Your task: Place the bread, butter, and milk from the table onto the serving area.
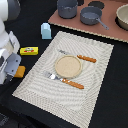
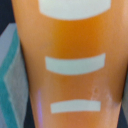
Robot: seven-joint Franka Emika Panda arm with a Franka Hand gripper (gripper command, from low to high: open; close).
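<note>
The bread (image 2: 70, 75), an orange-brown loaf with pale slash marks, fills the wrist view at very close range. In the exterior view it (image 1: 19, 71) pokes out beside my gripper (image 1: 12, 69), low at the exterior view's left, just off the left edge of the striped serving area (image 1: 95, 85). My fingers are not clearly shown, but they grip the loaf. The yellow butter box (image 1: 29, 50) lies flat on the black table (image 1: 116, 100). The pale-blue milk carton (image 1: 45, 31) stands upright beyond it.
On the placemat sit a tan plate (image 1: 67, 65), an orange-handled fork (image 1: 72, 83) and a knife (image 1: 86, 58). A pinkish board (image 1: 112, 31) with grey pots (image 1: 90, 15) stands at the back. A grey patch with a teal edge (image 2: 7, 75) shows beside the loaf.
</note>
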